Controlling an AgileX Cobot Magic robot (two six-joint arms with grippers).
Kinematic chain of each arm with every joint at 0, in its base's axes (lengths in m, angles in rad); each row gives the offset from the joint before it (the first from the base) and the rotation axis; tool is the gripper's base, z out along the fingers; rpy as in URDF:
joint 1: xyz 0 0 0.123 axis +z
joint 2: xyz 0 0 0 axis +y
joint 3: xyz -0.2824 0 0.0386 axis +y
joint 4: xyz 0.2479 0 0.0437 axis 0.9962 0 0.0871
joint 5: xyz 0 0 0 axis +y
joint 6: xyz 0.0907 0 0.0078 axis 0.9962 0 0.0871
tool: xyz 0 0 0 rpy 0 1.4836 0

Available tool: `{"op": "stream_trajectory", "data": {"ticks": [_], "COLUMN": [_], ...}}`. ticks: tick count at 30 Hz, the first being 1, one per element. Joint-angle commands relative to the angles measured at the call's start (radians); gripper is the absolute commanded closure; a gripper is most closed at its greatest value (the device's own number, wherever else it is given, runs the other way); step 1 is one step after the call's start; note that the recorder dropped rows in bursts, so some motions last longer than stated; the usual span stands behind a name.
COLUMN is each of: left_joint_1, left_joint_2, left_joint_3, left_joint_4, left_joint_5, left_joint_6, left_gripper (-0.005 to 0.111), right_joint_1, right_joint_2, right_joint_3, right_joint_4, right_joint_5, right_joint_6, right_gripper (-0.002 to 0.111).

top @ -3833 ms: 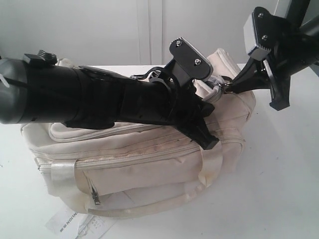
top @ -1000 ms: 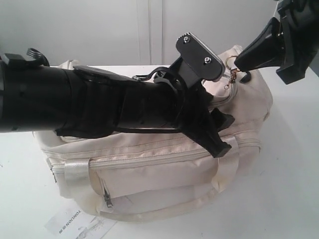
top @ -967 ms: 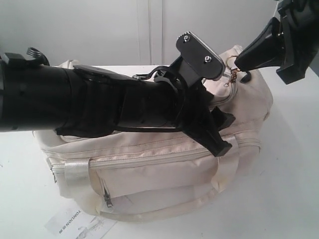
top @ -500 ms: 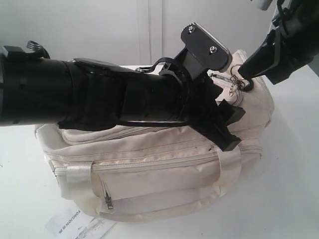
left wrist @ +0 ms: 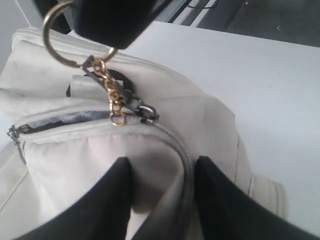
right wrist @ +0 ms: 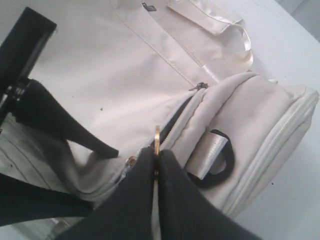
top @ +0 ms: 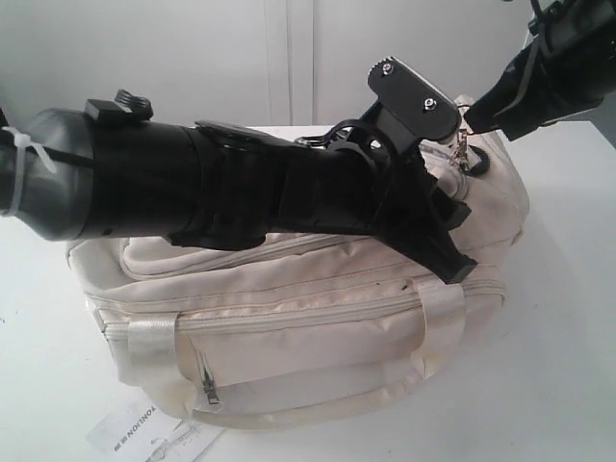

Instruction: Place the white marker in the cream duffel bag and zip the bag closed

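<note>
The cream duffel bag (top: 318,327) lies on the white table. Its top zip is partly apart, with grey lining showing in the gap (left wrist: 60,121). My left gripper (left wrist: 160,175) presses down on the bag's right end, and a raised fold of fabric with the zip edge is pinched between its black fingers (left wrist: 117,192). In the exterior view that left gripper (top: 460,239) sits at the end of the thick black arm lying across the bag. My right gripper (right wrist: 156,152) is shut on the gold ring (right wrist: 157,136) of the zip pull chain (left wrist: 112,97). The white marker is out of view.
A printed paper tag (top: 144,428) lies on the table in front of the bag. A black D-ring with satin webbing (right wrist: 215,155) sits on the bag's end near the right gripper. The front pocket zip (top: 207,385) and a webbing handle (top: 438,327) face the camera.
The left jaws have narrowed onto the bag's fabric and the left arm has shifted right. The right gripper, still holding the ring, has moved a little up and right.
</note>
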Motion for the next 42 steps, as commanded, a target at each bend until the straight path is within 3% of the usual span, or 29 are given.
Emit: {"op": "stream_trajectory", "data": {"ticks": [1,4,5,22,31,42], "left_joint_1": [-0.006,-0.006,-0.006,-0.006,-0.048,-0.049], "left_joint_2": [-0.005,-0.005,-0.005,-0.015,-0.024,-0.024], "left_joint_3": [-0.009,-0.009,-0.009,-0.009,-0.009,-0.009], "left_joint_4": [-0.021,-0.021,-0.021,-0.021,-0.021,-0.021], "left_joint_5": [0.022,0.023,0.023,0.023,0.006,0.005], "left_joint_6": [-0.026,-0.026,-0.026,-0.019,0.037,0.044], "left_gripper": [0.083,0.105,0.107,0.107,0.107,0.107], "right_joint_1": [0.0,0.0,0.0,0.0,0.0,0.0], "right_joint_2": [0.005,0.005,0.005,0.086,0.152,0.165], "right_joint_3": [-0.006,-0.006,-0.006,-0.006,-0.006,-0.006], "right_joint_4": [-0.007,-0.018,-0.021,-0.044,-0.059,-0.055], "right_joint_5": [-0.01,-0.038,-0.051,-0.384,-0.547,-0.593], "right_joint_6": [0.007,0.007,0.007,0.005,0.007,0.009], "right_gripper": [0.108,0.108,0.108,0.108,0.108,0.108]}}
